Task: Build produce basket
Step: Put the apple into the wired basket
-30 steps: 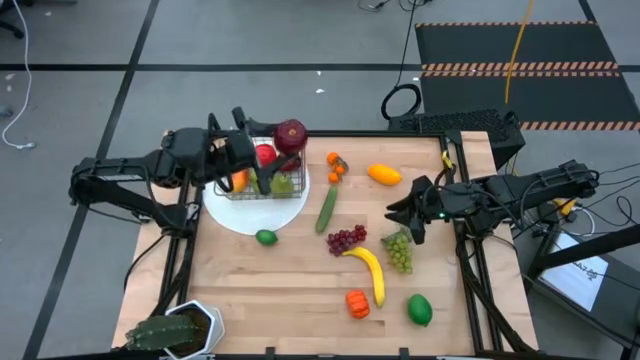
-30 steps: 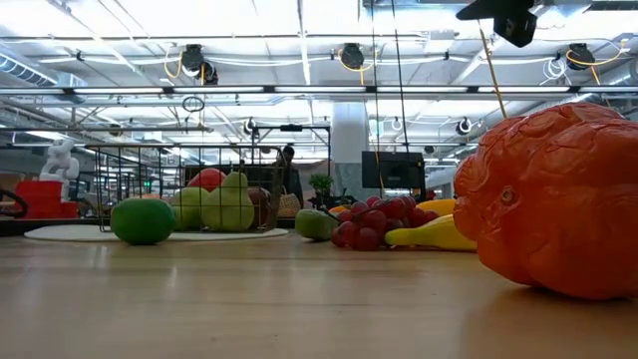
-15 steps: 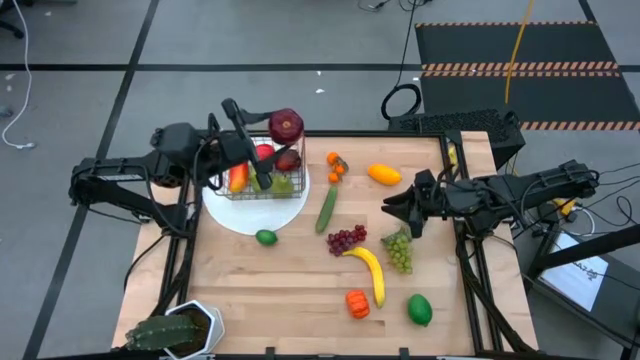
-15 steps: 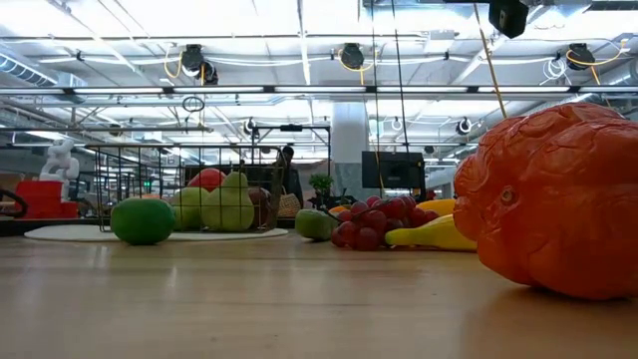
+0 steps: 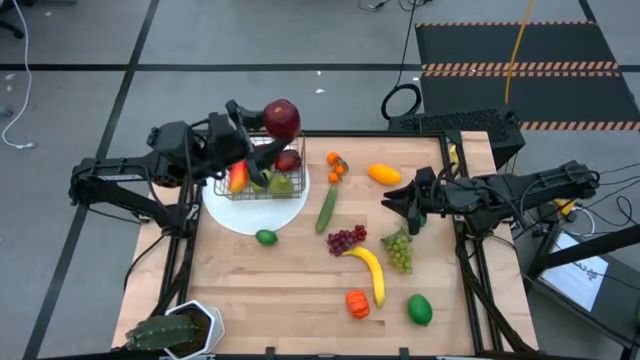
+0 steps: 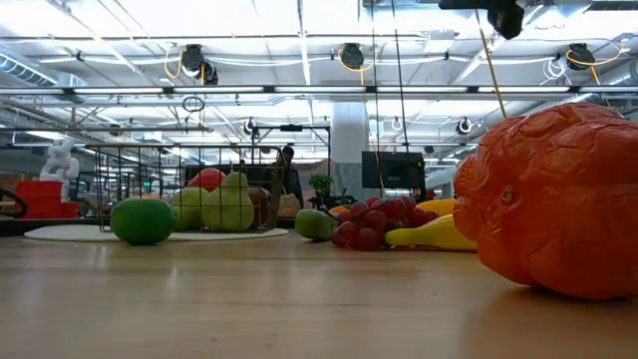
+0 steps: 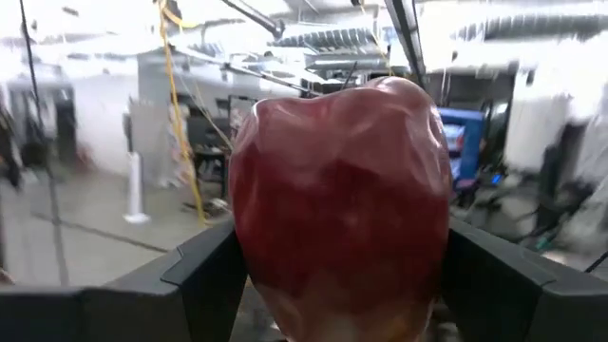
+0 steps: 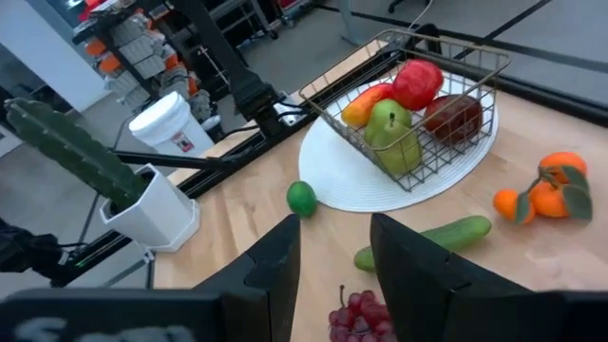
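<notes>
I'm lifting the left end effector [image 5: 268,128], clamped on a dark red apple [image 5: 282,119], higher above the basket [image 5: 262,172], so it's not placed yet

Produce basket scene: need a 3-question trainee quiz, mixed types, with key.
1. True or false: the left gripper is shut on the dark red apple.
2. The basket stands on: A) the white plate B) bare wood C) the banana.
3. Fill in: the right gripper hovers near the green ____, holding nothing.

Key: 1 true; 2 A; 3 grapes.
</notes>
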### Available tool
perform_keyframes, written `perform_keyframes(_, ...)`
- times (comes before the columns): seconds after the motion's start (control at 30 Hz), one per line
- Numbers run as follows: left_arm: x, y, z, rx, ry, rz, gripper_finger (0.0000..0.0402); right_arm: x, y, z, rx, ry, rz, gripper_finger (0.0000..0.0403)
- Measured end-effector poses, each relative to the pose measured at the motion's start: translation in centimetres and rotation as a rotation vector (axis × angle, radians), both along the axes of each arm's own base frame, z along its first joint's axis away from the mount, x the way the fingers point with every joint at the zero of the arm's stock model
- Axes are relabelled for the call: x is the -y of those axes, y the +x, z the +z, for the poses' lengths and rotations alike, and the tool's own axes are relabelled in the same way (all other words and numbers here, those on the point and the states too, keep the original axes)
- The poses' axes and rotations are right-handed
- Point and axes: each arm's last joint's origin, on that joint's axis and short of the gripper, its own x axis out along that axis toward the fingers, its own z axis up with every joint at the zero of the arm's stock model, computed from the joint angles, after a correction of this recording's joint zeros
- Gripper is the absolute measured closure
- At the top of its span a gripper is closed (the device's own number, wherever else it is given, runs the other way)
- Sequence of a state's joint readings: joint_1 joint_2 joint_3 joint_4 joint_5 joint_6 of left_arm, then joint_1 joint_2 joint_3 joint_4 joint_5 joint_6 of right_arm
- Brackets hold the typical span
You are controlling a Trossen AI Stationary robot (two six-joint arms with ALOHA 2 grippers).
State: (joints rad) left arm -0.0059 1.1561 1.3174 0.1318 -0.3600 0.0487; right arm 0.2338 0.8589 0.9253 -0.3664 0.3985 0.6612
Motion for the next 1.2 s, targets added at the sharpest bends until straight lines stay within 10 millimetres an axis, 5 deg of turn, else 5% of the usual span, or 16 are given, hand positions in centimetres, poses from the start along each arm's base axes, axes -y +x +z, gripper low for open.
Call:
perform_keyframes(0.8,-1.1,0.0,-0.1,0.374,-0.859,-0.149,0.0108,0.5,0.1,-0.1,-0.038,-0.144,0.029,0.028)
perform_keyframes(0.97,-1.2,0.2,-0.7,0.268,-0.762,-0.092,0.0108,0.5,0.1,-0.1,-0.039,-0.145,0.029,0.028)
perform_keyframes(1.2,-1.9,0.3,-3.1,-0.09,-0.522,0.081,0.0108,0.6,0.0,-0.1,-0.043,-0.145,0.03,0.028)
